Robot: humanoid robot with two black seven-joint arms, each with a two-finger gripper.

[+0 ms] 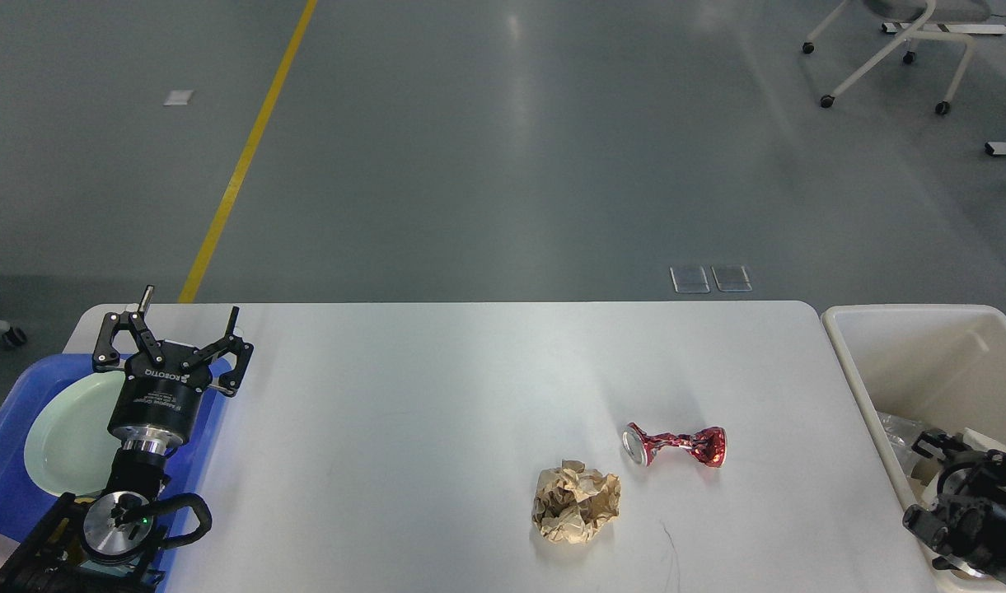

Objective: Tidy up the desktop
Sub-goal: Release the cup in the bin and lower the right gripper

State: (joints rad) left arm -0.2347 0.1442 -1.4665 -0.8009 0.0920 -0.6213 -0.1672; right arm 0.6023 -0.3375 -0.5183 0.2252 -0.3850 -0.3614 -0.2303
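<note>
On the wide white rectangular desktop (437, 395), 2 scraps await binning: crushed red can (676, 445), crumpled brown paper ball (576, 502) beside it. Our left gripper (185, 325) spread, empty; right gripper (935, 449) unreadable over cream bin (914, 346).

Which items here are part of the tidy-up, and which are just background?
Part of the job:
desktop
crushed red can
crumpled brown paper ball
cream bin
blue tray
pale green plate

Just lying about:
white rolling chair
yellow floor line
</note>
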